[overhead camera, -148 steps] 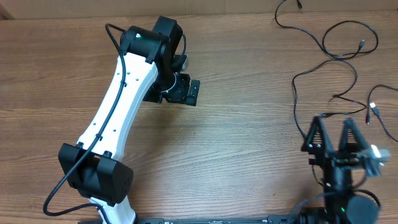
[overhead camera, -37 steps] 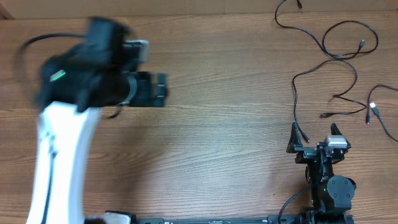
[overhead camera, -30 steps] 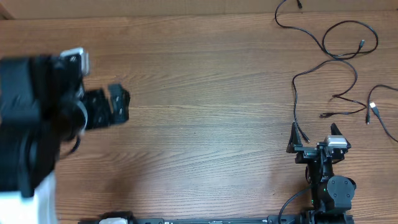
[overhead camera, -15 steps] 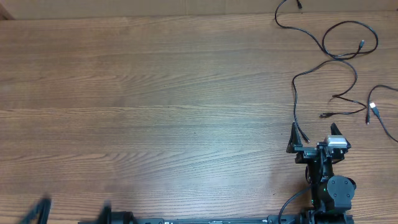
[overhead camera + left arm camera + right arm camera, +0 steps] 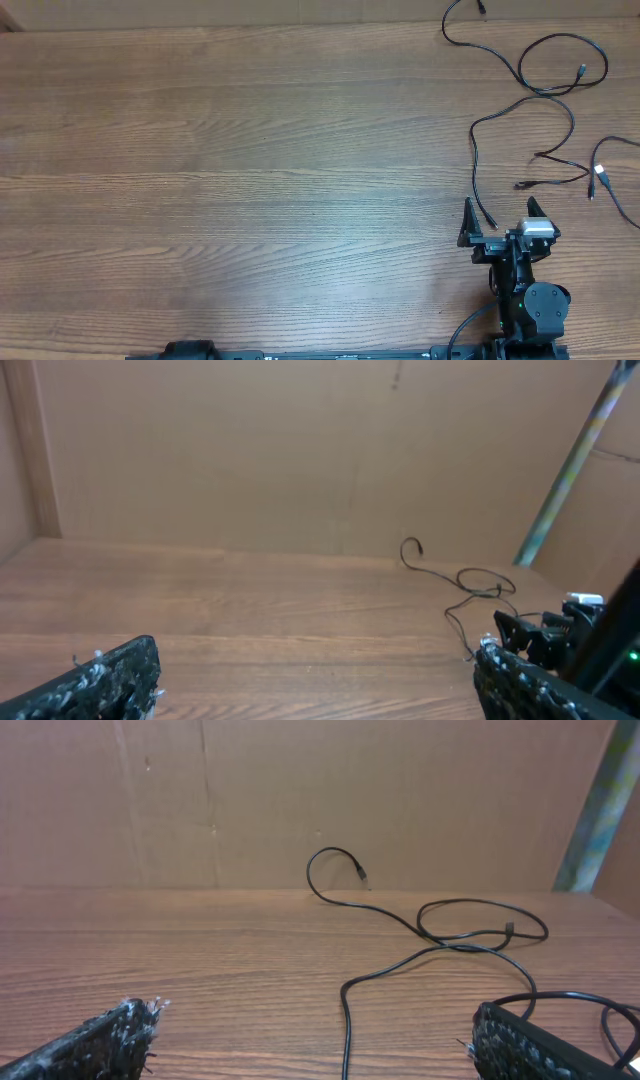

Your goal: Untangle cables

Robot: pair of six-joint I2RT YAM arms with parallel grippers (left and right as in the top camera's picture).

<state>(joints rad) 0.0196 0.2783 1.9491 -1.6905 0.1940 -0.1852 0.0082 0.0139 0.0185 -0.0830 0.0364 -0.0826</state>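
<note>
The left arm has swung off the bench [image 5: 250, 180] altogether: a few seconds ago it reached out over the far-left half, a second ago it was a blur sweeping toward the left edge, and now the overhead view shows only its base [image 5: 190, 350] at the near edge. The left gripper [image 5: 318, 660] is raised high with its fingers spread wide and nothing between them. The right gripper [image 5: 497, 215] sits drawn back at the near edge toward the right corner, lower and further back than it was earlier, and it has barely shifted over the last second. Its fingers are also spread wide and grip nothing, though one cord runs along the wood between them toward the camera. The cables [image 5: 474, 155] lie in the far right corner and down the right edge, in the same loose curves as in the earlier frames. No plug or loop appears to have moved. With both arms pulled in and empty, the work looks finished or paused, yet a loop there still crosses another strand, so full separation is doubtful.
</note>
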